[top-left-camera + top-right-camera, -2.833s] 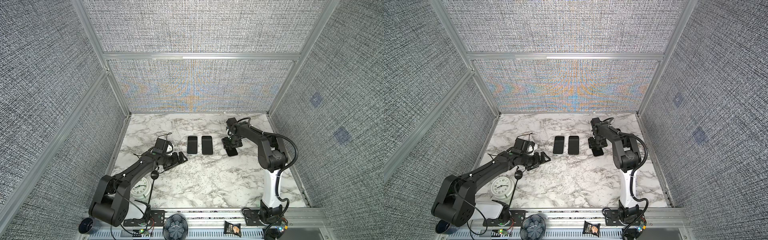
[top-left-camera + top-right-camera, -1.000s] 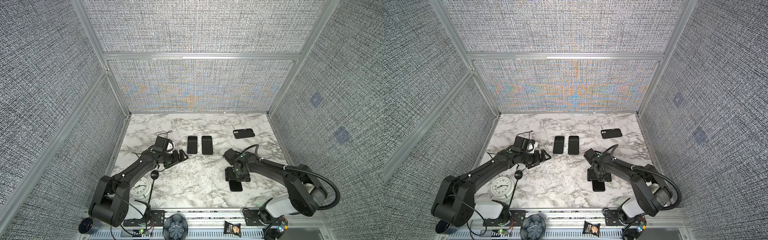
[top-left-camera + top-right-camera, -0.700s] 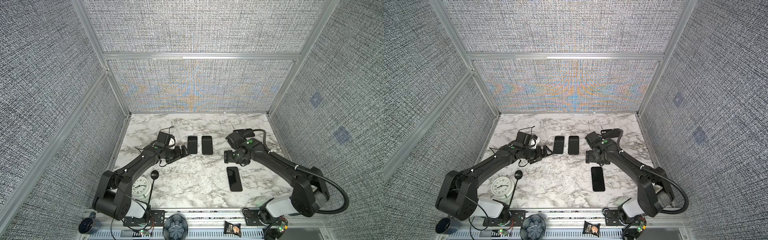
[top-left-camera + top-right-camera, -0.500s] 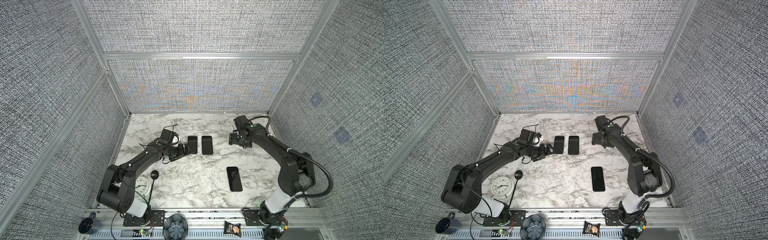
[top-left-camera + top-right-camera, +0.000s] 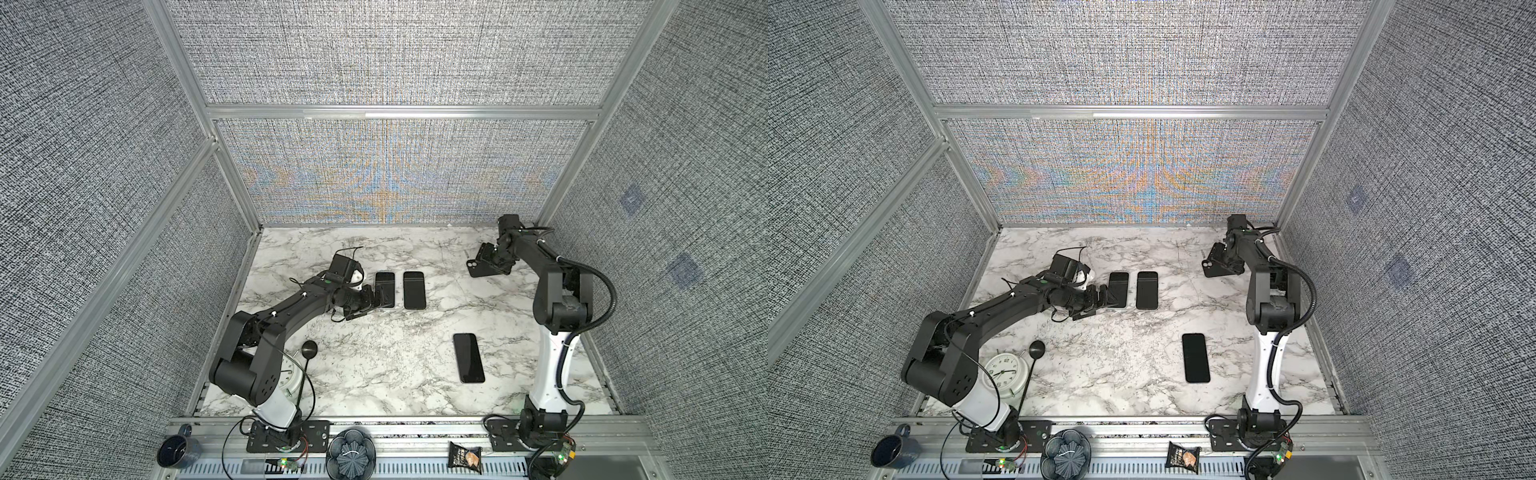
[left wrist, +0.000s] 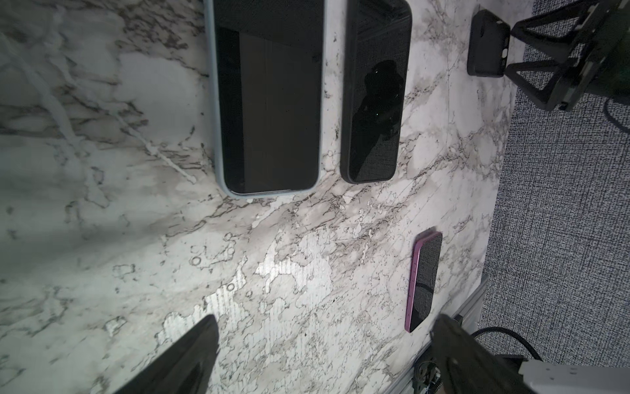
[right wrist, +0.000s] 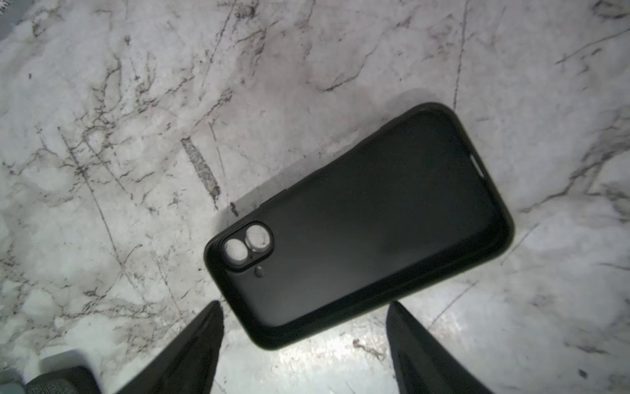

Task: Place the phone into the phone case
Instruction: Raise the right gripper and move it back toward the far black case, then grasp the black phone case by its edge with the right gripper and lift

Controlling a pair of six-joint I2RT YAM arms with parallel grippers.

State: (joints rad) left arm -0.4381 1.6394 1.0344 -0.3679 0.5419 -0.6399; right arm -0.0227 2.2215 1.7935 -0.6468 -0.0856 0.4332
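Observation:
The phone (image 5: 468, 357) (image 5: 1196, 357) lies flat, screen up, at the front right of the marble table; its pink edge shows in the left wrist view (image 6: 424, 279). The empty black phone case (image 5: 478, 272) (image 5: 1210, 270) lies inside up at the back right. My right gripper (image 5: 489, 261) (image 5: 1222, 258) hangs open just above it, and one corner of the case (image 7: 368, 221) lies between the spread fingers (image 7: 305, 307). My left gripper (image 5: 376, 297) (image 5: 1106, 301) (image 6: 325, 320) stands open and empty at mid-table.
Two cased phones lie side by side at the centre, one blue-edged (image 5: 384, 289) (image 6: 269, 102), one black (image 5: 414, 289) (image 6: 375, 92). A white clock (image 5: 1005, 372) and a black ladle (image 5: 1037, 349) sit front left. A mug (image 5: 178, 453) and a snack packet (image 5: 465, 455) rest on the front rail.
My right gripper has left the phone at the front and swung to the back right, over the case. My left gripper has slid right, up to the blue-edged cased phone.

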